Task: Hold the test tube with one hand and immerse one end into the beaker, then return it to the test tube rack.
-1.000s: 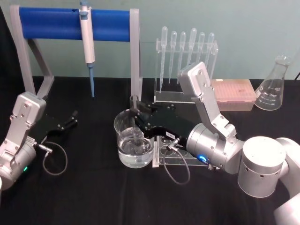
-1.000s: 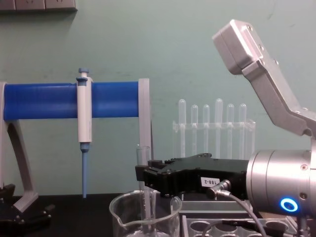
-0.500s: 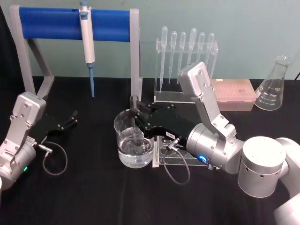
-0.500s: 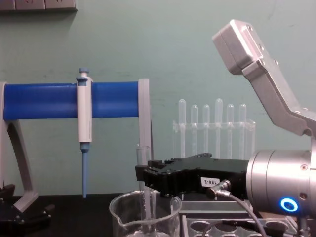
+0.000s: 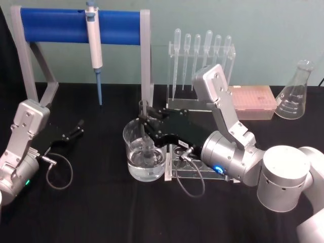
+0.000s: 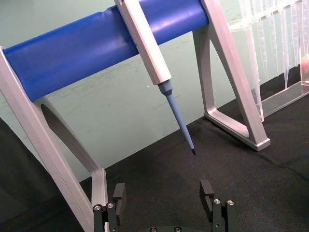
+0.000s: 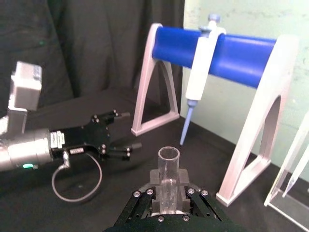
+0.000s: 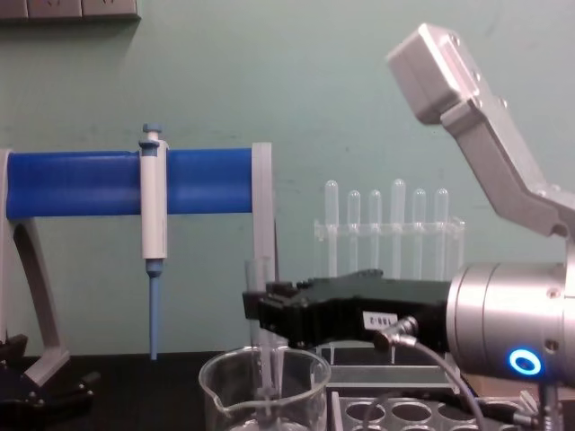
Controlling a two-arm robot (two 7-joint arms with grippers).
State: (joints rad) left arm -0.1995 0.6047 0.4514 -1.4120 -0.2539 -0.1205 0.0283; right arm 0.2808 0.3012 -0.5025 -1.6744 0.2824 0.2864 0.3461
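Black right gripper (image 5: 145,125) clamped on the test tube (image 5: 145,132) just under its open rim, keeping it upright so the rounded end hangs straight down inside the beaker (image 5: 132,137) right below, dipped in the water there. Looks like the immersion step, with lifting out and returning yet to do. Just beside, on the wrist side, an empty clear rack (image 5: 178,169), likely where the tube goes back. Farther behind, bulb pipettes (image 5: 202,50) in their stand and a blue-barred frame (image 5: 76,25) holding a white-and-blue pipette (image 5: 94,45). Well off to the side, left gripper (image 6: 164,195) spread wide, holding nothing, parked on the table.
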